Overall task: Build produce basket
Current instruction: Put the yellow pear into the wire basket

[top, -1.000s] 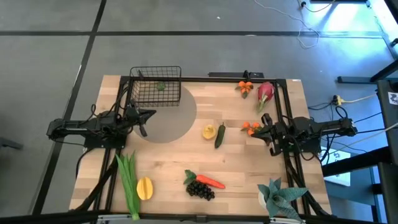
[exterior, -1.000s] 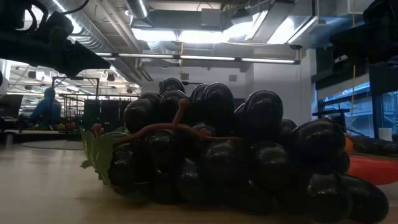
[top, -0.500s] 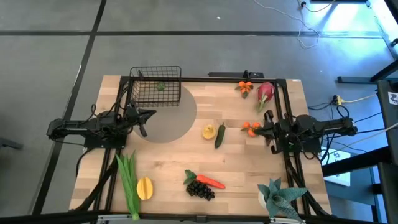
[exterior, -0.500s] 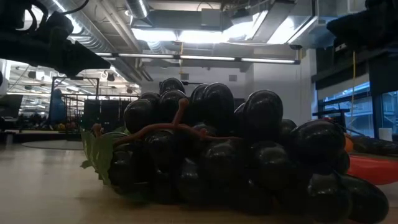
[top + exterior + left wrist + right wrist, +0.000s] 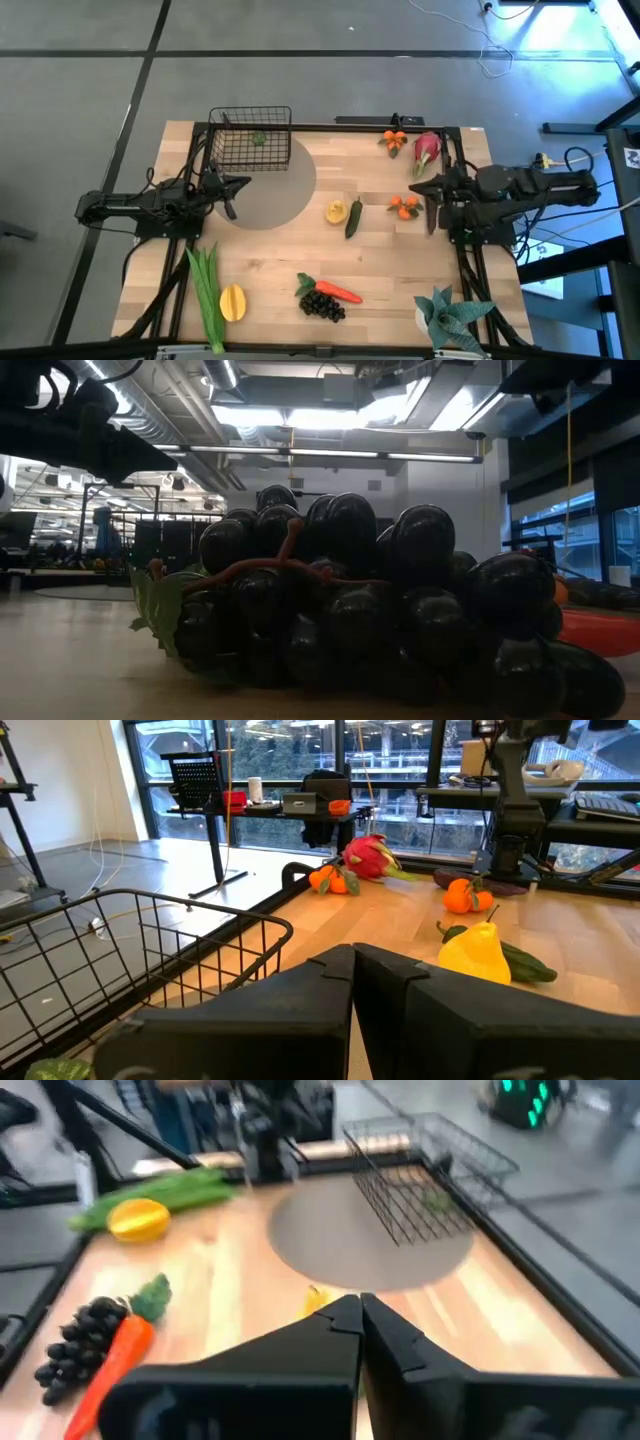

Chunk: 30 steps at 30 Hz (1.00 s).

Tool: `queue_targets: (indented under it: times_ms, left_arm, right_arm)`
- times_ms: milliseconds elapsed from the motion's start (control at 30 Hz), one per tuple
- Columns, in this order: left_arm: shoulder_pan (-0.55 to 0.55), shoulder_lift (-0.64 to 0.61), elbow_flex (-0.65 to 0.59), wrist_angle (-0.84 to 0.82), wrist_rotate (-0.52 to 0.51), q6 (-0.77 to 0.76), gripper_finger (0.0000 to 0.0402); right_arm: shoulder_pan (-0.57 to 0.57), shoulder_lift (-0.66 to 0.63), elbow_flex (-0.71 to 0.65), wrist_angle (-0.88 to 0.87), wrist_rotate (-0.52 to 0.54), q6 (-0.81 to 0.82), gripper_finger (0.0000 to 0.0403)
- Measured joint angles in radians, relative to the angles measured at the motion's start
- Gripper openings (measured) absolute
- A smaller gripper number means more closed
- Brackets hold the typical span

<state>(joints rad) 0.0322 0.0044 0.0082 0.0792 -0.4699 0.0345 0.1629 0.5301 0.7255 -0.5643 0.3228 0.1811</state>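
At nine o'clock on the table, left gripper point(image 5: 243, 184) – fingers closed, empty, beside the grey disc point(image 5: 268, 190). Right gripper point(image 5: 420, 186) at three o'clock – closed, nothing held, just beside the tangerines point(image 5: 404, 206). Basket point(image 5: 250, 139) at eleven o'clock, one small green item inside. Grapes point(image 5: 323, 303) and carrot point(image 5: 338, 292) at six; leek point(image 5: 206, 292) at seven.

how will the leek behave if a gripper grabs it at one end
The leek is long and thin, so held at one end it would probably sag or swing. Its leafy end fans into separate strips, likely floppy and poor to pinch. Lying flat on the table, it looks unlikely to roll far.
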Motion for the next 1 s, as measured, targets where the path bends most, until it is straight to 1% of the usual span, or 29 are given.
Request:
queue_targets:
  times_ms: [200, 333, 500, 567, 767, 900, 1000]
  left_arm:
    - [0.000, 0.000, 0.000, 0.000, 0.000, 0.000, 0.0000]
    - [0.000, 0.000, 0.000, 0.000, 0.000, 0.000, 0.0000]
    - [0.000, 0.000, 0.000, 0.000, 0.000, 0.000, 0.0000]
    - [0.000, 0.000, 0.000, 0.000, 0.000, 0.000, 0.0000]
    - [0.000, 0.000, 0.000, 0.000, 0.000, 0.000, 0.0000]
    - [0.000, 0.000, 0.000, 0.000, -0.001, 0.004, 0.0000]
    - [0.000, 0.000, 0.014, 0.008, 0.002, 0.027, 0.0000]
  right_arm:
    - [-0.052, 0.203, 0.183, -0.156, -0.002, 0.092, 0.0000]
    - [-0.108, 0.309, 0.275, -0.250, -0.086, 0.131, 0.0000]
    - [-0.171, 0.412, 0.359, -0.341, -0.239, 0.144, 0.0000]
    - [-0.185, 0.442, 0.377, -0.355, -0.265, 0.171, 0.0000]
    - [-0.209, 0.506, 0.408, -0.349, -0.264, 0.181, 0.0000]
    - [-0.215, 0.532, 0.409, -0.310, -0.228, 0.201, 0.0000]
    - [-0.215, 0.546, 0.409, -0.303, -0.226, 0.202, 0.0000]
